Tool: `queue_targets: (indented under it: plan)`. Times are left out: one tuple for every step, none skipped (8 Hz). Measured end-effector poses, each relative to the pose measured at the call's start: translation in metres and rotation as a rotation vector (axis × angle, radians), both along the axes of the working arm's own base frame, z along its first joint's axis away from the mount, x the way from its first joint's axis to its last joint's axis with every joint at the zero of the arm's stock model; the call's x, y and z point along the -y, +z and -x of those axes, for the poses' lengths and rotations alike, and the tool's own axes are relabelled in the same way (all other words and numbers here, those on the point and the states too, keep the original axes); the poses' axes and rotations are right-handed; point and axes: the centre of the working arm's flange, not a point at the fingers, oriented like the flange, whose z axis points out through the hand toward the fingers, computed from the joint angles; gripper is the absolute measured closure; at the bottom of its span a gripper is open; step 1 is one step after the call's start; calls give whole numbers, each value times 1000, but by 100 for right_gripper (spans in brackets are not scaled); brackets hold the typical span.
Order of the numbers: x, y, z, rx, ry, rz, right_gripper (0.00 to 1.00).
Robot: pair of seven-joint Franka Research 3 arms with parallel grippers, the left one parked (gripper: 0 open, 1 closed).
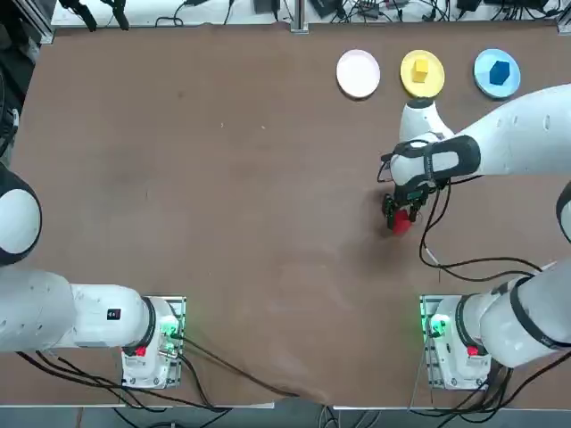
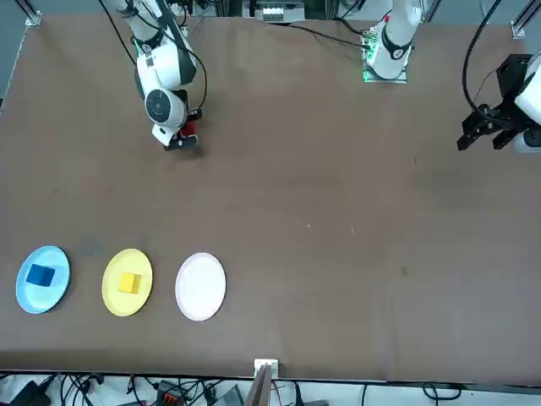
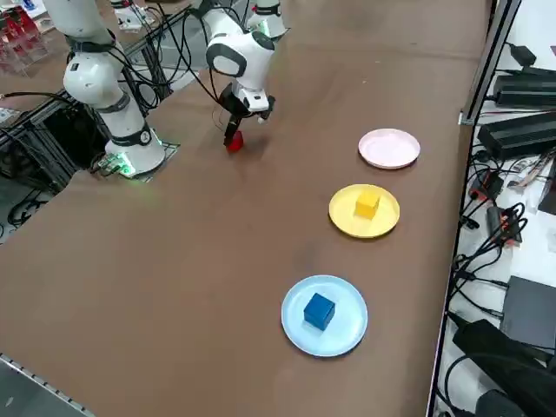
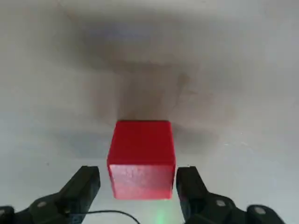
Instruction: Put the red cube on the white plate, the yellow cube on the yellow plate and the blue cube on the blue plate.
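The red cube point(image 4: 141, 158) rests on the brown table point(image 1: 223, 178), with my right gripper point(image 4: 138, 175) lowered over it. The gripper is open, one finger on each side of the cube and a small gap showing. From overhead most of the red cube point(image 1: 401, 224) shows beside the gripper. At the left end of the row of plates, the white plate point(image 1: 358, 73) carries nothing. The yellow cube point(image 1: 422, 69) lies on the yellow plate point(image 1: 422, 89). The blue cube point(image 1: 500, 73) lies on the blue plate point(image 1: 482, 71).
The three plates stand in a row along the far edge. Cables point(image 1: 464, 263) trail from the right arm onto the table behind the cube. The parked left arm point(image 2: 507, 118) hangs at the other side.
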Motion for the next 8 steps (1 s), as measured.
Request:
queue_targets:
  plan:
    - [1,-8,0,2,-2,2,4]
    - [2,-15,1,-3,-7,8,10]
    - [3,-18,2,-8,-22,18,13]
    - [3,-16,1,-9,-37,24,30]
    - [3,-9,-5,-6,-47,23,30]
    - [3,4,-15,-4,-62,19,30]
    - [5,25,-33,-2,-84,11,30]
    - [8,54,-61,11,-113,-4,30]
